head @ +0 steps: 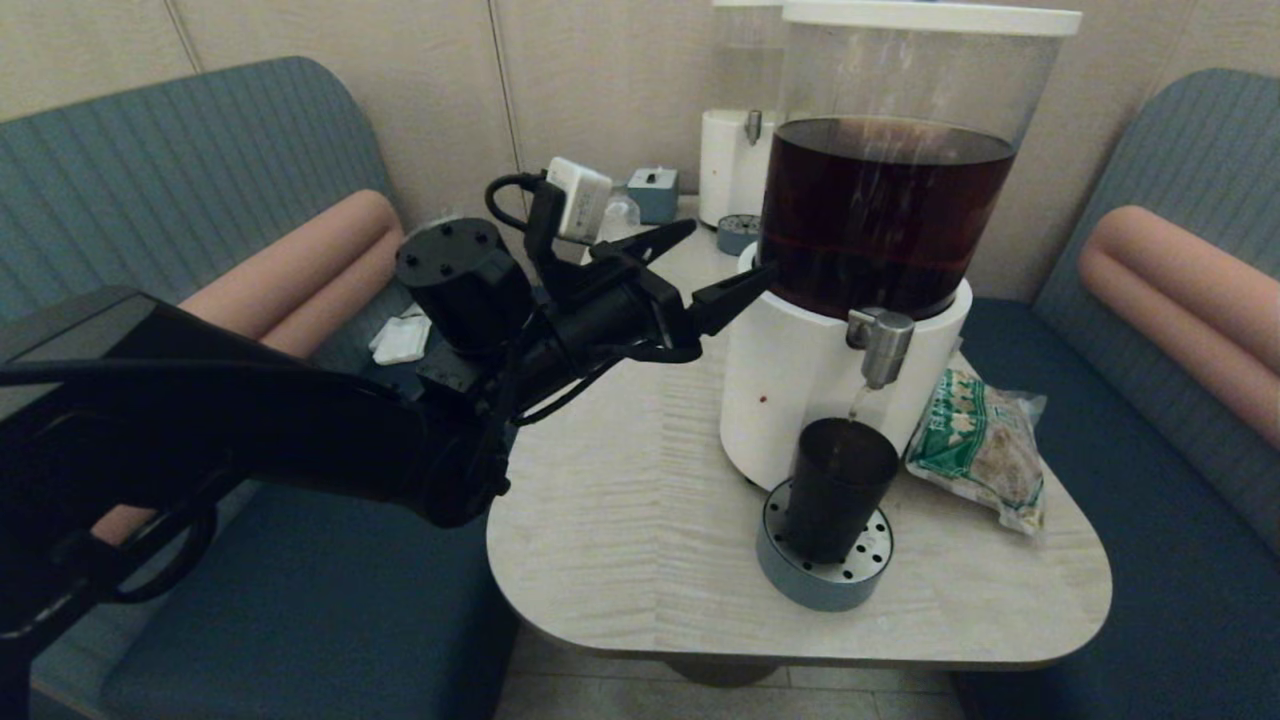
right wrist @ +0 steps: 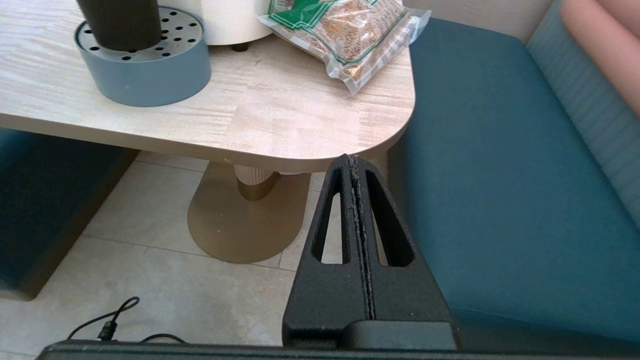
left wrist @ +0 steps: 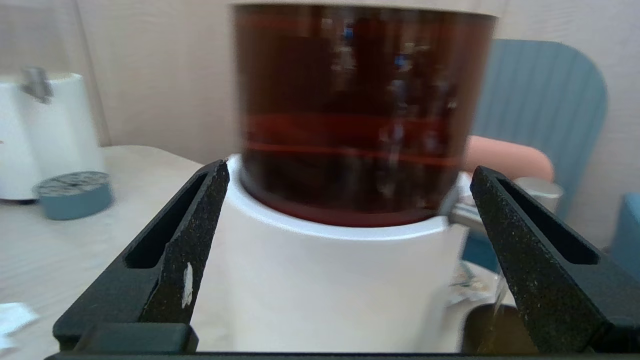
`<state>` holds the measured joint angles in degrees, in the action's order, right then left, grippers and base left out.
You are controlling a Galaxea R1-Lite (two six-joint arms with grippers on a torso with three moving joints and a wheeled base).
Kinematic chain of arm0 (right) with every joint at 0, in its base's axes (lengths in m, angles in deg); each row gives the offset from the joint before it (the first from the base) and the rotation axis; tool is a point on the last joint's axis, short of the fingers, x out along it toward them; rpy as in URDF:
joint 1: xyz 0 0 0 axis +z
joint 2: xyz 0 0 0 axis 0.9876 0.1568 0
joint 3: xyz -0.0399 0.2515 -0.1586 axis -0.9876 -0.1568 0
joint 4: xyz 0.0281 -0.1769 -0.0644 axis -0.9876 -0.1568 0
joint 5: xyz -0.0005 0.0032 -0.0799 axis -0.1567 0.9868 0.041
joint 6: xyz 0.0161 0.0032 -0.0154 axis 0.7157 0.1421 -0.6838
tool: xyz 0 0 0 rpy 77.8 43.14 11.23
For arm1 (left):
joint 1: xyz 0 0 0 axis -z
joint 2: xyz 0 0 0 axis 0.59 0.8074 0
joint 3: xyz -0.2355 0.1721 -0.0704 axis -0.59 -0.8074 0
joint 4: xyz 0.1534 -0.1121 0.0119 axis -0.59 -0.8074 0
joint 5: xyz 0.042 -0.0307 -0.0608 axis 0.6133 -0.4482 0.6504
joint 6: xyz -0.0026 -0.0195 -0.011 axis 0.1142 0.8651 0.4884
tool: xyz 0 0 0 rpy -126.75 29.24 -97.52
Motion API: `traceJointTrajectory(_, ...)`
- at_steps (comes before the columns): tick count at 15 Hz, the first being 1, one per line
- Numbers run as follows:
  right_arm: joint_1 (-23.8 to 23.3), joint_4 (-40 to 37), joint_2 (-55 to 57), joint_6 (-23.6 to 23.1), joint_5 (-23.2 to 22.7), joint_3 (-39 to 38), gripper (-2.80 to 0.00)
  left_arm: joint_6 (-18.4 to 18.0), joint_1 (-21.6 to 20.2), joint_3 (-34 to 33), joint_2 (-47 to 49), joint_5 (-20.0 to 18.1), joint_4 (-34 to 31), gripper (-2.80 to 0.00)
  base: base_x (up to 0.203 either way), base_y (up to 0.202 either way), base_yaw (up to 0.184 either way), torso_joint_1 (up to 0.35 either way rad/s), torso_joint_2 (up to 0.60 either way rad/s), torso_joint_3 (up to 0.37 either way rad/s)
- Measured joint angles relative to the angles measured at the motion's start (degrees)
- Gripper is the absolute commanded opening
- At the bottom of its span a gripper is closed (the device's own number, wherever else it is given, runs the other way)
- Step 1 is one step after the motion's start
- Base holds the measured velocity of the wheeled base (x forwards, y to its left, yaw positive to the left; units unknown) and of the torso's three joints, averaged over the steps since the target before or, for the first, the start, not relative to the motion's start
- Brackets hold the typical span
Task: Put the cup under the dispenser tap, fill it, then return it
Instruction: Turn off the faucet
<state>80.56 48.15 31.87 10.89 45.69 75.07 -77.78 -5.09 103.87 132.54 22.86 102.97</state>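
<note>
The near-black cup [head: 838,488] stands on the round grey drip tray [head: 823,565], directly under the steel dispenser tap [head: 880,345]. A thin stream of drink runs from the nozzle into the cup. In the right wrist view the cup [right wrist: 120,22] shows at the table's near side. My left gripper [head: 720,262] hangs open and empty, level with the top of the big dispenser's white base [left wrist: 325,285] and to its left. My right gripper [right wrist: 354,161] is shut on nothing, parked below the table's front right corner.
A bag of snacks [head: 978,445] lies right of the dispenser. At the table's back stand a second, pale dispenser [head: 735,150] and another grey drip tray [head: 738,232]. Blue benches flank the table [head: 620,540]. A white camera [head: 578,198] rides on my left wrist.
</note>
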Motion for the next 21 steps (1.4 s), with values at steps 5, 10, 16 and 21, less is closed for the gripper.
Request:
traceJointTrajectory(5,0.01,0.0,0.0,0.01,0.01,0.0,-2.8,1.48,3.67,-0.14,-0.18,1.52,0.0,0.0,0.0,0.0,0.0,0.0,0.0,0.0)
traceJointTrajectory(10,0.01,-0.01,0.0,0.02,0.02,0.0,-2.8,1.35,4.32,0.71,1.87,1.46,0.09,0.0,0.0,0.0,0.0,0.0,0.0,0.0)
traceJointTrajectory(16,0.0,0.01,0.0,0.02,0.0,0.0,-2.8,1.38,6.16,1.68,3.44,1.49,-0.11,0.0,0.0,0.0,0.0,0.0,0.0,0.0)
traceJointTrajectory(21,0.01,-0.01,0.0,0.0,0.0,0.0,-2.8,1.37,6.5,2.36,4.29,1.6,-0.33,0.0,0.0,0.0,0.0,0.0,0.0,0.0)
